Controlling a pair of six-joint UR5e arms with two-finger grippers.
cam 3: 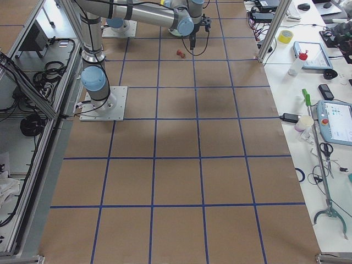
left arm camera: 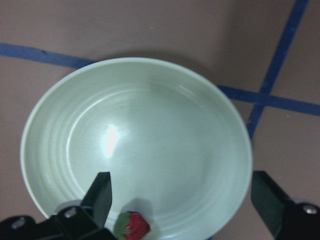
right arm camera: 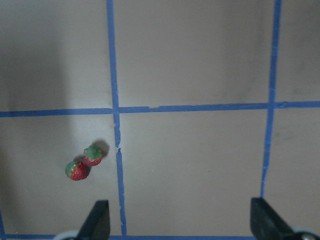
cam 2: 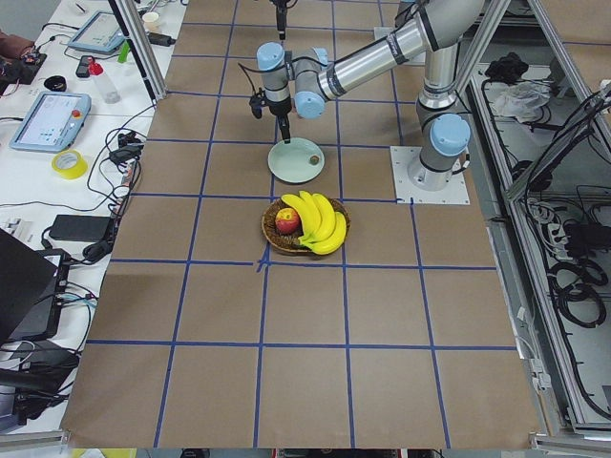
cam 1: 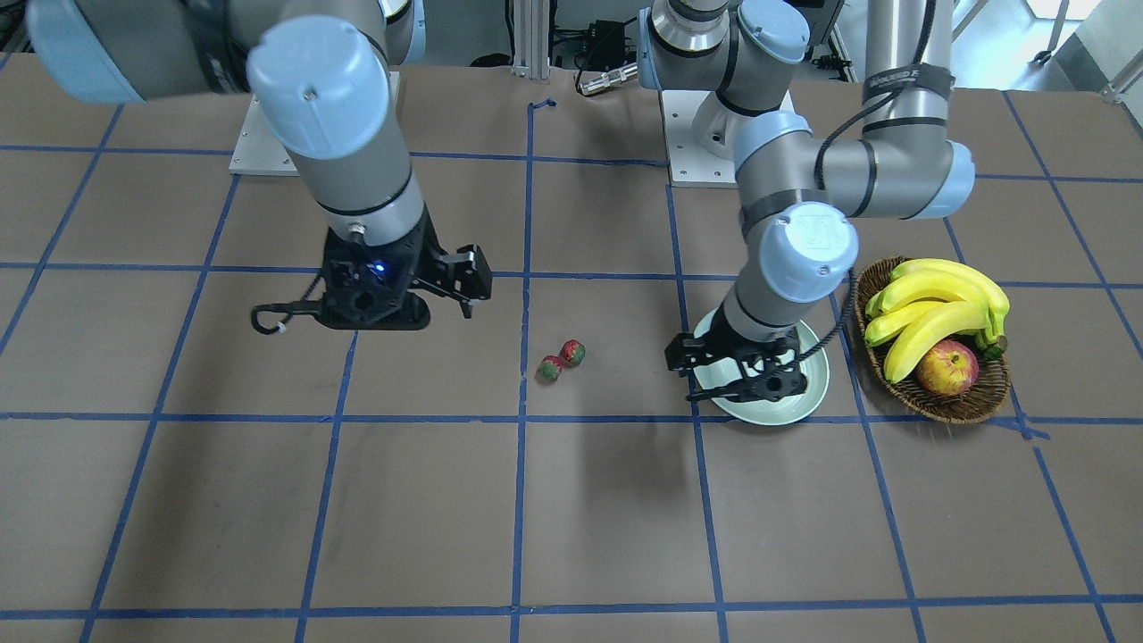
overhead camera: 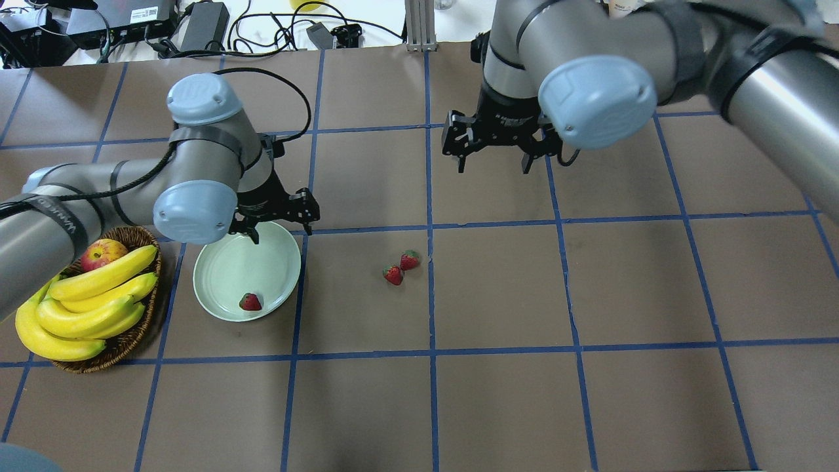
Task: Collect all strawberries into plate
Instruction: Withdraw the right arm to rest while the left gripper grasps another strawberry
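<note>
One strawberry (overhead camera: 250,301) lies inside the plate (overhead camera: 226,272), near the rim at 6 o'clock in the overhead view. From the front the left arm hides it. The left wrist camera cuts it off at the bottom edge, showing only its red body and green top. In the left side view it is just a dark speck.

The other two strawberries (overhead camera: 401,267) sit on the brown table (overhead camera: 498,295), well apart from the plate at its 3 o'clock, just beside a blue tape line (overhead camera: 430,295). They are so close together that contact cannot be judged.

The left gripper (overhead camera: 282,233) hangs over the plate's rim near 1 o'clock, with its fingers (left arm camera: 101,192) spread wide and holding nothing. The right gripper (overhead camera: 493,167) hovers at about 1 o'clock from the loose pair, also spread wide and empty.

A black band (cam 1: 906,82) on the left arm carries white lettering that is too blurred to read.

At the plate's 9 o'clock stands a woven basket (overhead camera: 141,328) holding a bunch of bananas (overhead camera: 92,301) and an apple (overhead camera: 101,254). The bananas cover part of the apple, and the left arm cuts off part of the bunch.
</note>
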